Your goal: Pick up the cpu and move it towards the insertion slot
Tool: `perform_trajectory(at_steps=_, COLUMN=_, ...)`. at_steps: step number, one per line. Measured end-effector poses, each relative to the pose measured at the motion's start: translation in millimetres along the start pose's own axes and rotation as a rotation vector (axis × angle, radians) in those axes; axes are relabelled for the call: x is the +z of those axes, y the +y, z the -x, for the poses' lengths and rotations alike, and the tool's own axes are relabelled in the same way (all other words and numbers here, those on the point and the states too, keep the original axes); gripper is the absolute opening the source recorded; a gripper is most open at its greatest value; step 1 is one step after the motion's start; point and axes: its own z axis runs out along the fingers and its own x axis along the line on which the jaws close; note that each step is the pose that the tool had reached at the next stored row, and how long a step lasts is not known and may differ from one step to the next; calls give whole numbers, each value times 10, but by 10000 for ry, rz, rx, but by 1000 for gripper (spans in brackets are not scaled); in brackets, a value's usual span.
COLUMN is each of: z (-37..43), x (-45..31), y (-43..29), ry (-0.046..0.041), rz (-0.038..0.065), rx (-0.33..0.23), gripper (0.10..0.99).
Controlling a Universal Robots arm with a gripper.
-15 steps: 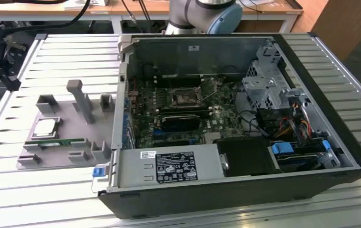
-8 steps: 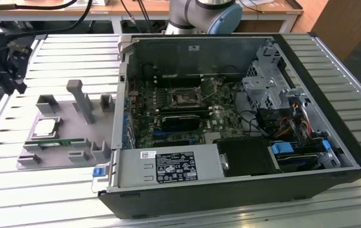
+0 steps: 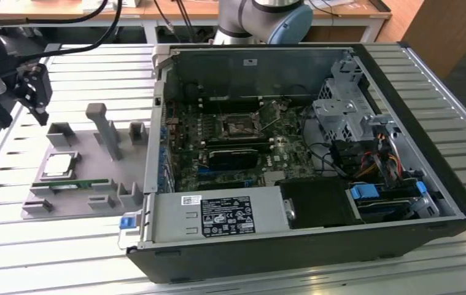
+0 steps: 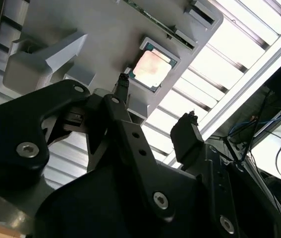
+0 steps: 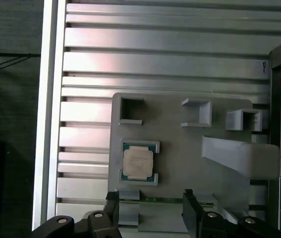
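Just beneath the gripper, whose jaws stand wide apart with nothing between them, the cpu lies flat and untouched in its square recess on the grey holder plate. The green memory stick lies just beside it on the same plate. Farther from the gripper, the open computer case rests on the slatted metal table, and the insertion slot sits on the motherboard inside, well apart from the cpu.
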Motion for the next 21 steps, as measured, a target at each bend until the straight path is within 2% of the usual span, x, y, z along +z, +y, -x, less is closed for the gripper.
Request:
perform_trajectory(at_steps=1, z=0, x=18, y=-1, ry=1, rz=0, rx=0, gripper=647)
perform_trajectory(at_steps=6, z=0, x=91, y=-3, ry=0, rz=0, rx=0, gripper=647)
perform_trajectory(at_steps=21, z=0, x=198, y=-7, ry=0, rz=-4, rx=0, gripper=647)
